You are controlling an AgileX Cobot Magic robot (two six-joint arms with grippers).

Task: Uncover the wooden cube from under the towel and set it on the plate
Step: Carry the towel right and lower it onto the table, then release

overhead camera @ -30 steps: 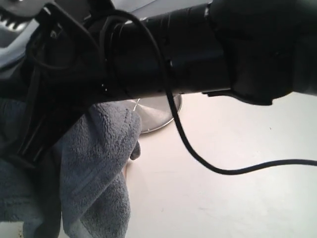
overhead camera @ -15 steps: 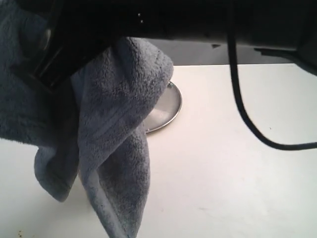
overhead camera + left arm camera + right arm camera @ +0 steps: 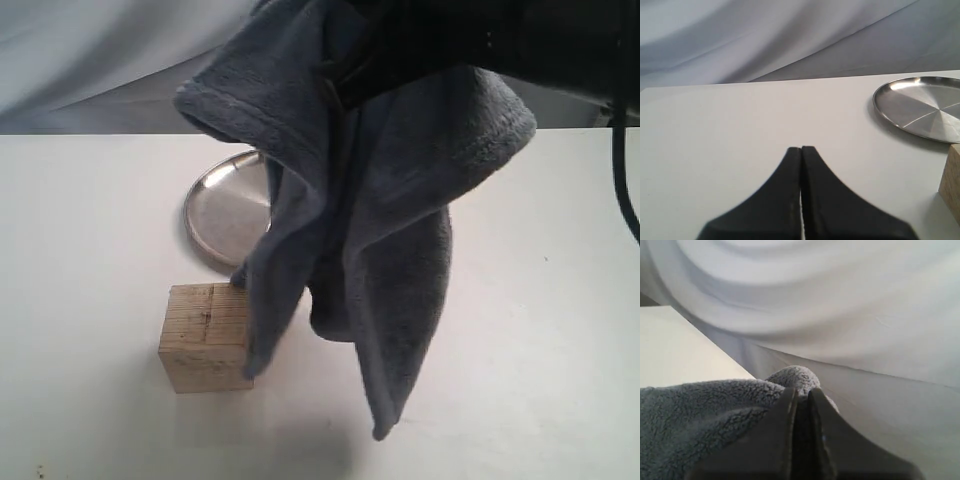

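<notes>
Right gripper (image 3: 801,392): fingers pinched on the towel (image 3: 380,250), which hangs free below them. Cube (image 3: 205,338) uncovered on the table (image 3: 520,380), one towel fold crossing its edge. Left gripper (image 3: 801,150): fingers pressed together, empty, with bare table ahead. Plate (image 3: 215,215) sits just past the cube.

1. One wooden cube (image 3: 205,338), ahead of the fingers of the left gripper (image 3: 801,150) and off to one side
2. One plate (image 3: 225,205), farther beyond those fingertips
3. One towel (image 3: 390,220), pinched between the fingers of the right gripper (image 3: 801,392)
4. Two grippers
5. One table (image 3: 90,230)
6. One black cable (image 3: 625,190)
</notes>
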